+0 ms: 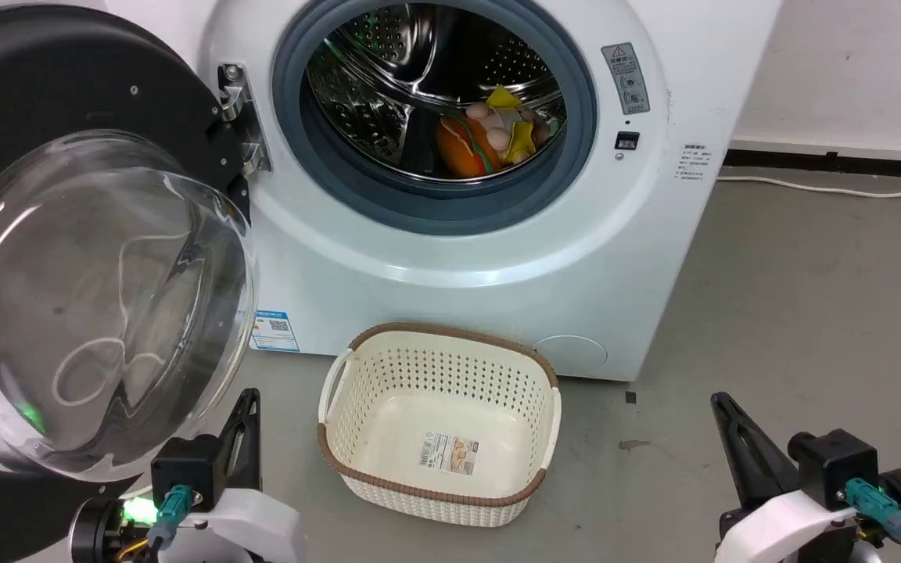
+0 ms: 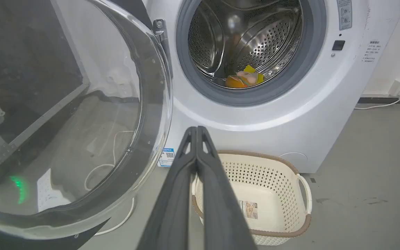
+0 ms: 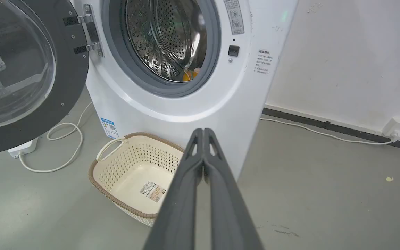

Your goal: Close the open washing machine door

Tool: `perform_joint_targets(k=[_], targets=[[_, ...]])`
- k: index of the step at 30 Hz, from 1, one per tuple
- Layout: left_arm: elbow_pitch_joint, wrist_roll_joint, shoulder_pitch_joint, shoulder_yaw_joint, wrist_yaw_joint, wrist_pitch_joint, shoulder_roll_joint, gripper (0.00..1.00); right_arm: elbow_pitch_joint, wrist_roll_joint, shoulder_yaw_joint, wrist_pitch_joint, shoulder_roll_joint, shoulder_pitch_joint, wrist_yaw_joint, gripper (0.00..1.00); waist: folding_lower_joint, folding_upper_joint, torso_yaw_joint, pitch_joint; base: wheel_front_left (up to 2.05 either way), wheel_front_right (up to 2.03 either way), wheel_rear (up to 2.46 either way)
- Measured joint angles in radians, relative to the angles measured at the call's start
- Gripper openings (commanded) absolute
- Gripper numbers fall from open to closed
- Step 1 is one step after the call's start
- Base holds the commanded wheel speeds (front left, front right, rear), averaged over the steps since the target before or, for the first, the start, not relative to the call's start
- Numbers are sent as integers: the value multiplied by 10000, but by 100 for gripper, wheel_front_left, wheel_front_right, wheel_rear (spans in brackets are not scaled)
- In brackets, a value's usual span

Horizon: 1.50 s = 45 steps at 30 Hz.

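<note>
Entry: washing machine door (image 1: 91, 297), swung wide on its hinge at 9 o'clock of the drum opening, with nothing latched; closing is judged not begun. Washing machine (image 1: 458, 258) is set at 12 o'clock, with soft toys (image 1: 486, 141) lodged in the drum. Left pincer (image 2: 196, 132), fingers together and empty, is placed near the door's lower rim at 7 o'clock. Right pincer (image 3: 203, 133), likewise together and empty, is at 5 o'clock. Perforated basket (image 1: 435, 367) is stood at 6 o'clock, under the door's likely sweep; clearance over its rim cannot be told. Bare floor (image 1: 795, 313) is left at 3 o'clock.
</note>
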Motion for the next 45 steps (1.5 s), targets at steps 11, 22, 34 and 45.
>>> perform_joint_targets(k=[11,22,34,45], targets=[[0,0,0,6,0,0,0,0,0,0,2,0,0,0,0,0,0,0,0,0,0,0,0],[0,0,0,6,0,0,0,0,0,0,4,0,0,0,0,0,0,0,0,0,0,0,0],[0,0,0,4,0,0,0,0,0,0,2,0,0,0,0,0,0,0,0,0,0,0,0],[6,0,1,-86,0,-65,0,100,8,73,-59,-77,0,8,0,100,1,0,19,7,0,0,0]])
